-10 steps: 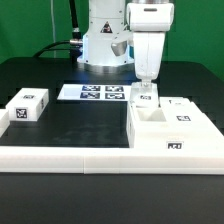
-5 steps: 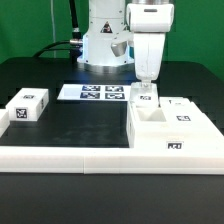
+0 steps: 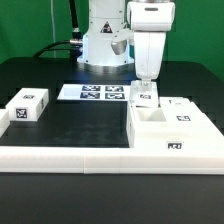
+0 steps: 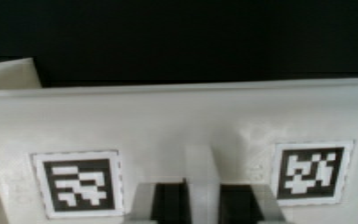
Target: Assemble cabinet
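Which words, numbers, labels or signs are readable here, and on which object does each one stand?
No words, numbers or brand names are readable anywhere.
Marker board: four black-and-white square patterns, no letters.
Small block: square patterns, no text.
Cabinet: square patterns, too small to read.
White panel, wrist view: two blurred square patterns, no text.

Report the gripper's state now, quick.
Gripper: jaws closed, down at a tagged white panel on the cabinet; they pinch the panel.
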Controlling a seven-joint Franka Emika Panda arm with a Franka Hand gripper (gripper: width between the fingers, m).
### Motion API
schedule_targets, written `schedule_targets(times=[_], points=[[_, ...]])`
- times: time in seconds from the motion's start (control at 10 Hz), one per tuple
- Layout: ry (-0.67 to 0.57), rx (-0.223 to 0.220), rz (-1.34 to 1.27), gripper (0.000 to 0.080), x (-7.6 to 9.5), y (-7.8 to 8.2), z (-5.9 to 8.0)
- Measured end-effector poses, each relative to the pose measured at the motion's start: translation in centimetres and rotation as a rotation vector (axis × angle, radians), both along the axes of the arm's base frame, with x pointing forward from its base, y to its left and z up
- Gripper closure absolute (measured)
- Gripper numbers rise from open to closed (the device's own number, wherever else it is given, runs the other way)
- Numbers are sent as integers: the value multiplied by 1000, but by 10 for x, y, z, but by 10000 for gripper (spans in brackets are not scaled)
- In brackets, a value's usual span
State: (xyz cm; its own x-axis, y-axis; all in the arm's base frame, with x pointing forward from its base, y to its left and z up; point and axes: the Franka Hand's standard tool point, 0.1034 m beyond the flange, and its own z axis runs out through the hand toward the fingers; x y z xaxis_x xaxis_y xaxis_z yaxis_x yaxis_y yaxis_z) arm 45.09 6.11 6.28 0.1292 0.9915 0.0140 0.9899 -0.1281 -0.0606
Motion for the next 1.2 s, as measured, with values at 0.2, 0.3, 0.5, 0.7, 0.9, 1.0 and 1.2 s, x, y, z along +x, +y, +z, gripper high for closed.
schedule_targets(times=[0.2,0.3,0.5,0.7,0.9,1.0,1.2], points=[[2,1,-5,731,0,1,-1],[6,-1,-13,731,0,2,-1],[8,-3,-28,731,0,3,-1],[3,-1,-24,731,0,2,-1],[-21,6,-11,731,-3,-3,-1],[-28,5,-8,731,-1,-1,3],[-33,4,-7,731,1,-1,5]])
